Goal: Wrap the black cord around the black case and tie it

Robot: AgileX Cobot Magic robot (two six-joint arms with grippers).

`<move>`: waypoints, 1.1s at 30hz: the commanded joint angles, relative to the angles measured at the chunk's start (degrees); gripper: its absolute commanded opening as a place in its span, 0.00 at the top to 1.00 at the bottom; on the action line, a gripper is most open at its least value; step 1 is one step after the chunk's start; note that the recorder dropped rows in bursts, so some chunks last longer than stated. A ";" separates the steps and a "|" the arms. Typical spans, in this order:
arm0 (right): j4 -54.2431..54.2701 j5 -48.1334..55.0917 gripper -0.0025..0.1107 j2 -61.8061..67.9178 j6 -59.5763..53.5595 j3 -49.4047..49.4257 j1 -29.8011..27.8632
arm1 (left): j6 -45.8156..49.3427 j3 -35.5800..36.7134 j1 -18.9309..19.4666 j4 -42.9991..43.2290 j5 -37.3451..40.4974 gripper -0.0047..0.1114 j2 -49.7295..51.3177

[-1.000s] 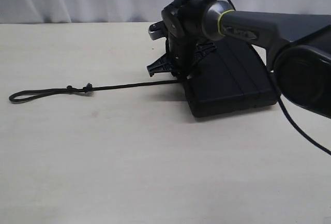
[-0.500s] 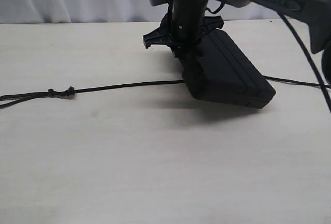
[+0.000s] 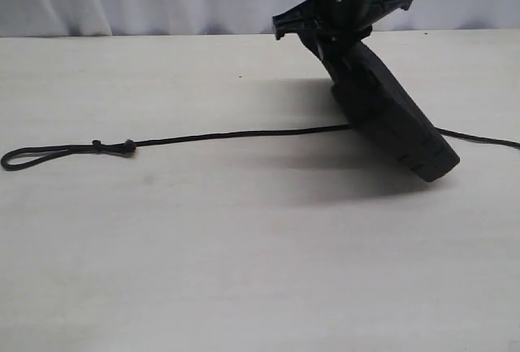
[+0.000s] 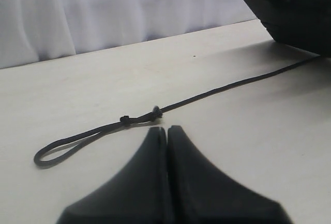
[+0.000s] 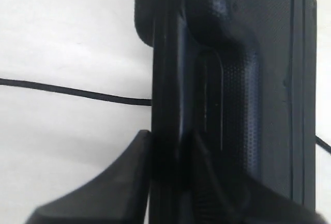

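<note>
- The flat black plastic case (image 3: pixel 390 116) stands tilted, low end on the pale table (image 3: pixel 244 254), top end lifted.
- The long thin black cord (image 3: pixel 227 135) lies flat and runs under the case.
- The right gripper (image 3: pixel 337 33) pinches the case's top edge.
- The left gripper (image 4: pixel 167 136) is pressed together, empty, near the cord's knots.

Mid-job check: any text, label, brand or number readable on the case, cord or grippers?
None readable in any view.
The black case: only moulded grooves and stippled texture, no lettering.
The black cord, left gripper and right gripper: plain black, no marks.
</note>
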 commanded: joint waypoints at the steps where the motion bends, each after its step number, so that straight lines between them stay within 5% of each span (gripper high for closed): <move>1: -1.29 0.69 0.94 -1.80 -3.22 -0.48 -3.07 | -0.37 0.14 0.10 -0.08 -0.68 0.96 -0.15; 11: 15.66 0.69 0.94 -4.95 -12.12 -0.48 -12.19 | -0.37 0.14 0.10 -0.08 -0.68 0.96 -0.15; 28: 16.83 0.69 0.94 -5.08 -17.29 0.95 -26.62 | -0.37 0.14 0.10 -0.08 -0.68 0.96 -0.15; 33: 9.16 0.69 0.94 -5.08 -17.38 2.59 -27.83 | -0.37 0.14 0.10 -0.08 -0.68 0.96 -0.15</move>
